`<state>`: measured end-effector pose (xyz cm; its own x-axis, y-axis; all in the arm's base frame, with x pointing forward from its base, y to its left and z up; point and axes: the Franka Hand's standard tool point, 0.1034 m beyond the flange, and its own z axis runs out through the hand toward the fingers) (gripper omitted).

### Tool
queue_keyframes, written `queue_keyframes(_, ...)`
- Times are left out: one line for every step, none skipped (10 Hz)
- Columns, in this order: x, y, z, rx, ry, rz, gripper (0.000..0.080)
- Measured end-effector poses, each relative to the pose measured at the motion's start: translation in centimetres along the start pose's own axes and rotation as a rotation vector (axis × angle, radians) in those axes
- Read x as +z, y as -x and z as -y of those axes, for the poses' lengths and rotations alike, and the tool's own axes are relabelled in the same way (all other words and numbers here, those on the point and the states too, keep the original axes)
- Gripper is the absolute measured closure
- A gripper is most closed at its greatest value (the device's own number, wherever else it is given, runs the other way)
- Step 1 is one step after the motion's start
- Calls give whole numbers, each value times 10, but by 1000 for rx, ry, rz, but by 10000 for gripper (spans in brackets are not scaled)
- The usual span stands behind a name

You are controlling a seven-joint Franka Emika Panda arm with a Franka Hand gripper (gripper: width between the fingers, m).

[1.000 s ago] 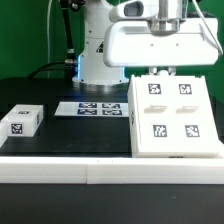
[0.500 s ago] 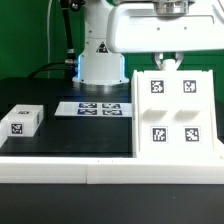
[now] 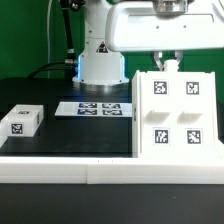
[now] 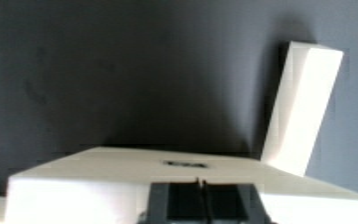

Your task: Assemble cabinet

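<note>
The cabinet [image 3: 178, 112], a large white box with tags on its facing panel, stands on the dark table at the exterior view's right. My gripper [image 3: 166, 63] is at its upper far edge, fingertips against the white body. In the wrist view the cabinet [image 4: 140, 170] fills the space just beyond my gripper [image 4: 199, 195]. One white panel [image 4: 300, 100] stands up beside it. The dark pads meet with only a thin line between them, and nothing shows between them.
A small white cube [image 3: 22, 119] with two tags sits at the exterior view's left. The marker board [image 3: 92, 108] lies flat in the middle, behind it the robot's base [image 3: 100, 65]. A white ledge [image 3: 70, 166] runs along the table's front.
Over the last second my gripper rose and moved toward the exterior view's right, and the cabinet shifted right and forward with it. Almost nothing moved in the last half second.
</note>
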<state>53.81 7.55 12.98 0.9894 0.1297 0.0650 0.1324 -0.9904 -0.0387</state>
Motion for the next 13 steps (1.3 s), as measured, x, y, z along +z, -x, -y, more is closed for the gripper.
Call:
queue_keyframes(-8, -8, -2, 2, -3, 13, 797)
queue_keyframes(-13, -15, -3, 3, -4, 12, 797)
queue_keyframes(-14, -21, -5, 5, -4, 16, 797)
queue_keyframes(-14, -26, -5, 4, -3, 12, 797)
queue_keyframes(-13, -25, -4, 5, -4, 15, 797)
queue_keyframes(-13, -25, -4, 6, -4, 14, 750)
queue_keyframes(-13, -25, -4, 6, -3, 14, 750)
queue_keyframes(-13, -25, -4, 6, -3, 14, 576)
queue_keyframes(-13, -25, -4, 6, -3, 14, 576)
queue_keyframes(-13, -25, -4, 6, -3, 14, 392)
queue_keyframes(-13, -25, -4, 6, -3, 14, 257)
queue_keyframes(-13, -25, -4, 6, -3, 14, 257)
queue_keyframes(-13, -25, -4, 6, -3, 14, 74)
